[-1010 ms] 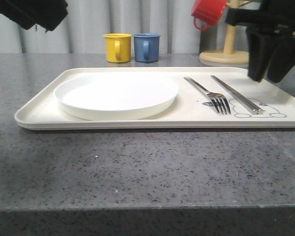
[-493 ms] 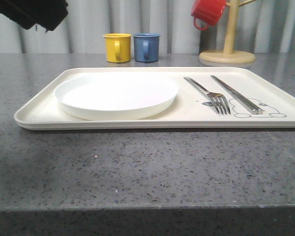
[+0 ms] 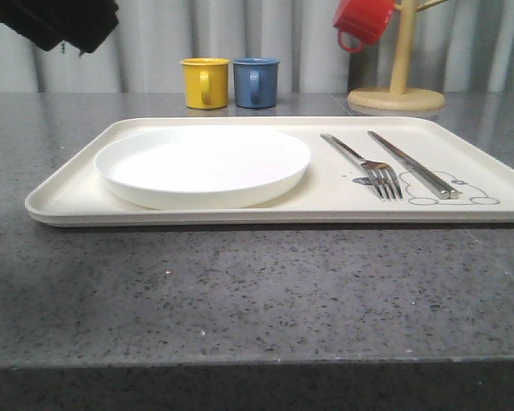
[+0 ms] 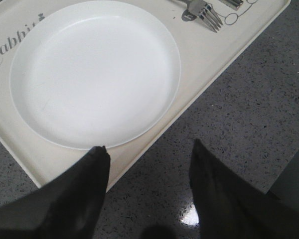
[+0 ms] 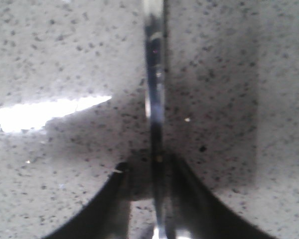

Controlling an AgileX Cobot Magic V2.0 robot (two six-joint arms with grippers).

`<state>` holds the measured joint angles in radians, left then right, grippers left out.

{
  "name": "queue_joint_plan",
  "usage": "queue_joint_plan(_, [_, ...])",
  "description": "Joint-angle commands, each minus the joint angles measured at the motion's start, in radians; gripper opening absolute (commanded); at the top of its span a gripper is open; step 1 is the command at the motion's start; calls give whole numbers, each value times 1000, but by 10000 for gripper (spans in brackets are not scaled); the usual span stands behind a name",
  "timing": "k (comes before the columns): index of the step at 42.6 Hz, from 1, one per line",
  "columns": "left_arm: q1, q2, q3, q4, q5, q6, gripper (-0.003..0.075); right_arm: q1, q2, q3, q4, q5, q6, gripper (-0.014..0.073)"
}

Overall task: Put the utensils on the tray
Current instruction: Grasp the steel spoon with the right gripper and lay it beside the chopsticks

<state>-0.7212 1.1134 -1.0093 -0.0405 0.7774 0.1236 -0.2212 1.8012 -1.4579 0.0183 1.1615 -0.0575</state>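
Observation:
The cream tray (image 3: pixel 68 201) carries a round white plate (image 3: pixel 202 163), a steel fork (image 3: pixel 373 167) and a long flat steel piece (image 3: pixel 411 163). In the left wrist view my left gripper (image 4: pixel 147 152) is open and holds nothing. It hovers over the tray's front rim (image 4: pixel 224 45), just in front of the plate (image 4: pixel 94 69). My right gripper (image 5: pixel 148 164) is over the bare grey counter. Its fingers straddle a slim steel utensil (image 5: pixel 154 89), blurred and seen edge-on. Counter shows between one finger and the steel.
Behind the tray stand a yellow mug (image 3: pixel 205 82) and a blue mug (image 3: pixel 255 81). At the back right, a red mug (image 3: pixel 362 21) hangs on a wooden mug tree (image 3: pixel 398 86). Part of my left arm (image 3: pixel 56 21) fills the upper left corner.
One second ago my right gripper hung over the tray's right end in the front view. It has since moved out of that view. The tray's contents have not shifted.

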Motion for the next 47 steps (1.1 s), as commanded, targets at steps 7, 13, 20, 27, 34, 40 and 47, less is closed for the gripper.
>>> queue_joint_plan(7, [-8,-18,-27,-4,-57,-10,368,-5,-47,-26,13,-7,-10,-36])
queue_joint_plan(13, [-8,-18,-27,-4,-57,-10,368,48,-112,-26,113,38,-42,-36])
queue_joint_plan(20, [-8,-18,-27,-4,-59,-10,368,198,-164,-26,199,37,-44,-35])
queue_joint_plan(27, [-8,-18,-27,-4,-59,-10,368,299,-154,-26,249,-27,20,-35])
queue_joint_plan(34, [-8,-18,-27,-4,-59,-10,368,333,-120,-25,259,-75,77,-35])
queue_joint_plan(40, [-8,-18,-27,-4,-61,-10,368,333,-77,-25,257,-93,92,-27])
queue_joint_plan(47, [-8,-18,-27,-4,-65,-10,368,333,-54,-25,234,-99,97,109])
